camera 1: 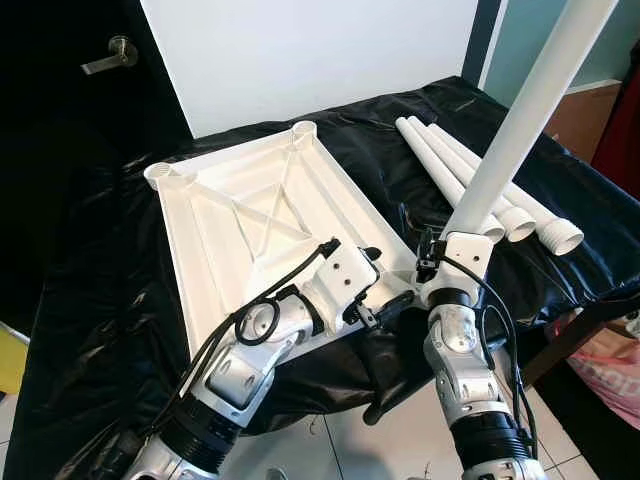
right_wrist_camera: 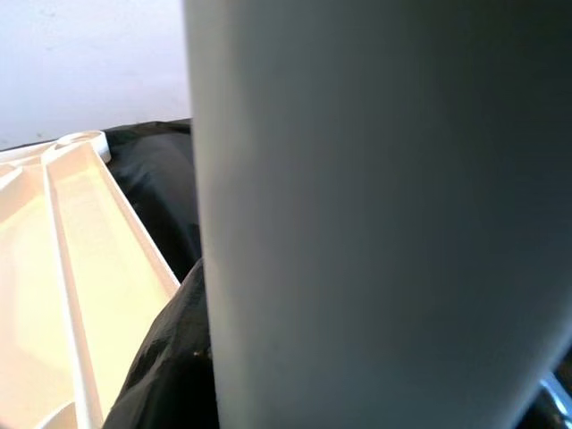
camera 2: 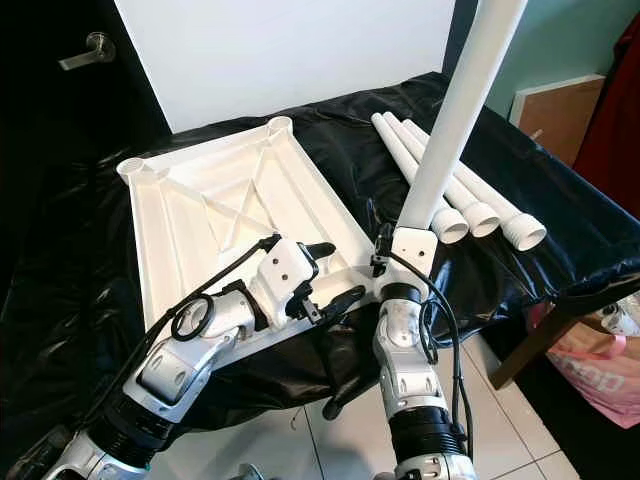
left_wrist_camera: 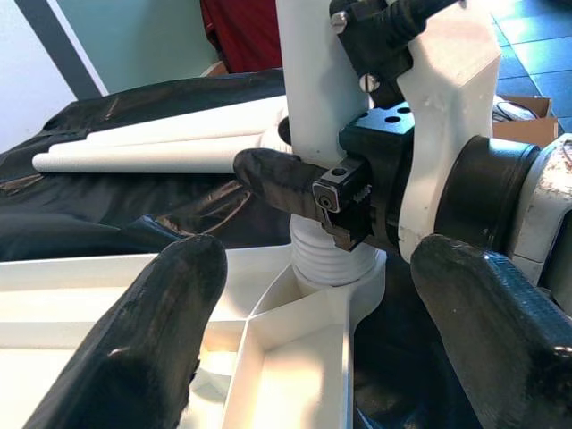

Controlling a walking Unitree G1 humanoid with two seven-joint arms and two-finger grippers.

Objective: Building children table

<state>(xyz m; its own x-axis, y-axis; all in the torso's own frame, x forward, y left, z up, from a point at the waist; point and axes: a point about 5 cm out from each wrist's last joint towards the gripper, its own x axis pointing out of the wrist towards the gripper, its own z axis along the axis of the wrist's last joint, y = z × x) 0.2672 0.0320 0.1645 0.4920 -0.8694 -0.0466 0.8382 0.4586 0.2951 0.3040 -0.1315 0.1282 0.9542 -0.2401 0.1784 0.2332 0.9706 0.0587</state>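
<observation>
The white tabletop (camera 1: 250,215) lies upside down on a table draped in black cloth (camera 1: 100,290). My right gripper (camera 1: 440,262) is shut on a long white leg (camera 1: 520,120), holding it nearly upright, leaning a little to the right. The leg's threaded end (left_wrist_camera: 331,259) sits at the socket (left_wrist_camera: 344,290) in the tabletop's near right corner. My left gripper (camera 1: 385,280) hovers open at that same corner, one finger (left_wrist_camera: 152,331) over the ribbed underside and the other beyond the edge.
Three more white legs (camera 1: 480,180) lie side by side on the cloth at the right. A dark door with a lever handle (camera 1: 110,57) stands at the back left. A pink bag (camera 1: 610,370) and a wooden frame (camera 1: 570,340) sit on the tiled floor at the right.
</observation>
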